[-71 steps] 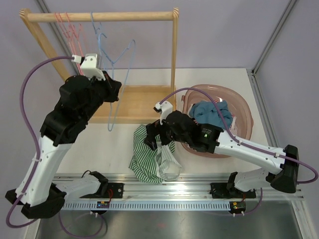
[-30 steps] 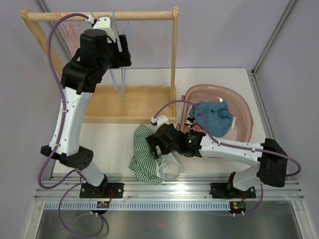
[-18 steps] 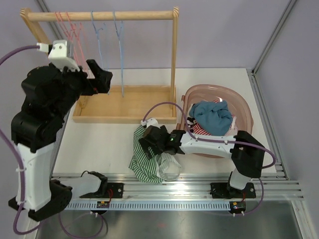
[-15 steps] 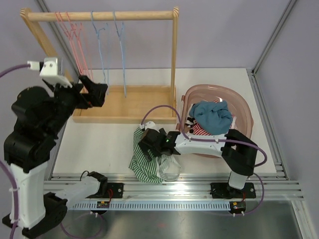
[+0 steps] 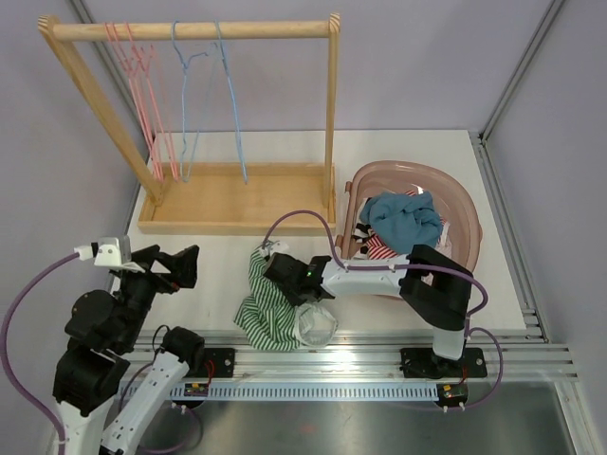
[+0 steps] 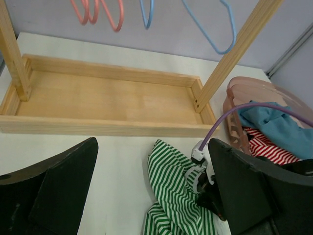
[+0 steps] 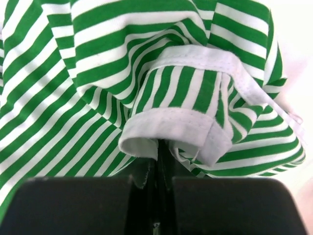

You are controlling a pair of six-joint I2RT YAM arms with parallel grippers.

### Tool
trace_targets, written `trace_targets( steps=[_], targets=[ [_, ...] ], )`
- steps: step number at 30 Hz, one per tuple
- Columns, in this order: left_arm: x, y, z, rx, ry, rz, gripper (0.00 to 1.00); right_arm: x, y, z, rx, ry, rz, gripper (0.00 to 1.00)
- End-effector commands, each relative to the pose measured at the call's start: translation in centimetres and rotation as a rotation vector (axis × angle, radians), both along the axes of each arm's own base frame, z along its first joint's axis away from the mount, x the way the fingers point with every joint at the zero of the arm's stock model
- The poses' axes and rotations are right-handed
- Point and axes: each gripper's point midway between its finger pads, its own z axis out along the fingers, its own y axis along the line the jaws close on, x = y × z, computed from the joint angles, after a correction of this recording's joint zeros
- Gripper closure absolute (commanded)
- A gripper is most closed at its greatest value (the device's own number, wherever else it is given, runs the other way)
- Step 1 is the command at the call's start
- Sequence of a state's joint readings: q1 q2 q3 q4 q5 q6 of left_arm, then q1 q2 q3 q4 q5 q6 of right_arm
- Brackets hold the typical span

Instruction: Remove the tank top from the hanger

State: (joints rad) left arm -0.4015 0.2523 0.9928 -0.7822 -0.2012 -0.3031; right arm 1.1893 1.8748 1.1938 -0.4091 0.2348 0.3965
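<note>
The green-and-white striped tank top (image 5: 268,308) lies crumpled on the table near the front edge, off any hanger. My right gripper (image 5: 287,277) is low on its upper right part, shut on a white-trimmed fold (image 7: 168,132) of the tank top (image 7: 122,58). Two bare blue hangers (image 5: 230,100) and some pink ones (image 5: 142,90) hang from the wooden rail (image 5: 190,30). My left gripper (image 5: 176,265) stands open and empty at the near left, apart from the cloth. In the left wrist view the tank top (image 6: 173,191) shows between the open fingers (image 6: 54,188).
The rack's wooden base tray (image 5: 237,194) sits behind the tank top. A pink basket (image 5: 467,213) with blue and red-striped clothes stands at the right. A sheer white part of the cloth lies at its right edge.
My left arm has come away from the rack and dropped back to the near left, gripper open. My right gripper has shut on the tank top and shifted it slightly left.
</note>
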Motion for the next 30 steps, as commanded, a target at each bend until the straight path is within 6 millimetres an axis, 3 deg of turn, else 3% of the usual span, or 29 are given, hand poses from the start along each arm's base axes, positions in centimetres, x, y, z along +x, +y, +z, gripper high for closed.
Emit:
trace_targets(
  steps=[1,6,8,11,13,20,24,30],
  targets=[
    [0.8,0.9,0.9,-0.036,-0.118,0.062,0.01,0.3,1.7,4.7,0.092,-0.062,0.023,1.00],
    [1.5,0.9,-1.4,-0.071,-0.123,0.083,0.01,1.8,0.5,14.0,0.191,-0.205,-0.015,1.00],
    [1.5,1.0,-1.5,-0.064,-0.103,0.093,0.01,2.7,-0.7,18.2,0.217,-0.287,-0.046,1.00],
    [1.8,1.2,-2.0,-0.046,-0.079,0.108,0.01,3.7,-3.0,22.4,0.210,-0.376,-0.094,1.00],
    [2.1,1.1,-2.5,-0.036,-0.053,0.111,0.01,4.6,-4.1,26.4,0.234,-0.454,-0.138,1.00],
    [2.1,1.6,-2.6,-0.031,-0.052,0.136,0.01,7.3,-12.3,37.9,0.241,-0.678,-0.362,1.00],
    [2.2,1.6,-2.7,-0.025,-0.045,0.137,0.01,10.0,-18.3,42.6,0.260,-0.759,-0.513,1.00],
    [2.5,1.6,-3.0,-0.013,-0.031,0.145,0.01,8.8,-23.4,50.8,0.369,-0.907,-0.612,1.00]
  ],
)
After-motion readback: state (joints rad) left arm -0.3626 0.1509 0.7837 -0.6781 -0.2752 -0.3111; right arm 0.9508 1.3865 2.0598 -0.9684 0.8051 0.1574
